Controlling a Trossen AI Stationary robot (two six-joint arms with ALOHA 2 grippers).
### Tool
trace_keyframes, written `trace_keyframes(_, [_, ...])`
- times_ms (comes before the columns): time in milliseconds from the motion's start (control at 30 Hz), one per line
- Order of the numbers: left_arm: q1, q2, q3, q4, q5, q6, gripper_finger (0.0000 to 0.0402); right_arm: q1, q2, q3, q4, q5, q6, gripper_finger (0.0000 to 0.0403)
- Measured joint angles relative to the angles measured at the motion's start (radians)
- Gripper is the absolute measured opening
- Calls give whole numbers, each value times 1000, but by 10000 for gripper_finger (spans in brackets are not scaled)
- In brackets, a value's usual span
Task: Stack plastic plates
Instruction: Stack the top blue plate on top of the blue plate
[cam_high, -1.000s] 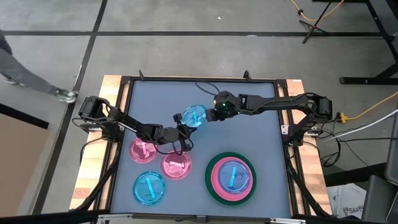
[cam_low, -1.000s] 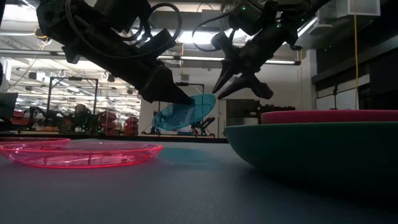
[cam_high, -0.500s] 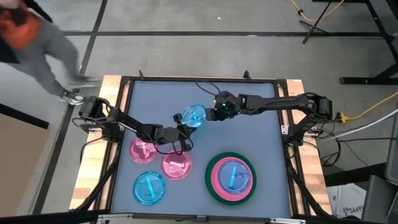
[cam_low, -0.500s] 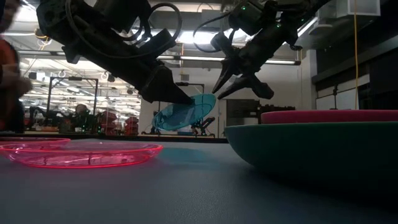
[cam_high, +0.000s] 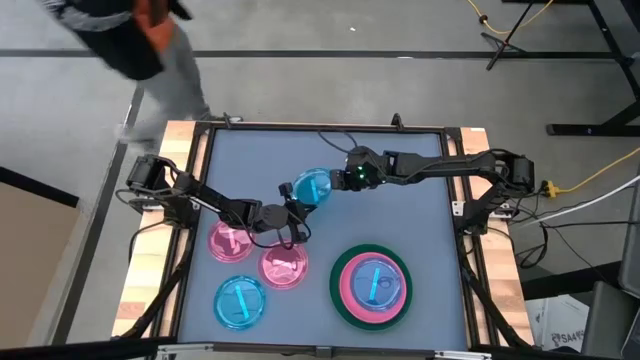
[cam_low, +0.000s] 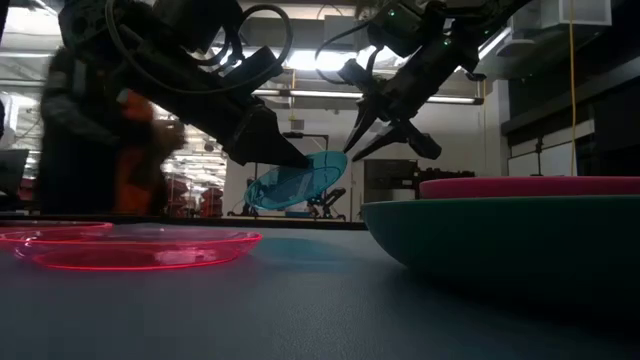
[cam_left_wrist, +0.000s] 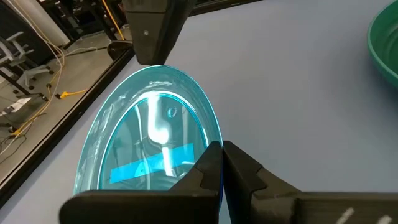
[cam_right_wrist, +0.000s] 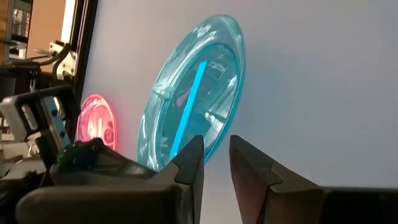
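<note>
Grey-blue table: nearest, green plate carrying a pink plate and blue plate. Mid-table, the left gripper is clamped on the rim of a tilted, raised translucent blue plate. The right gripper, fingers slightly apart, sits just beside its opposite edge. Beyond, a person passes.

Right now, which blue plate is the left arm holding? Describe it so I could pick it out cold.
Start at the big green plate near the table's front right, then look toward the table's middle. The held blue plate is there, pinched at its rim by the left gripper. Unlike the flat blue plate, it is tilted off the table.
</note>
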Motion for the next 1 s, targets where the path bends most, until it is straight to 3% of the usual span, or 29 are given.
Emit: trace_keyframes(1000, [0,0,0,9,-34,119,0,0,0,0,-1,48,0,69])
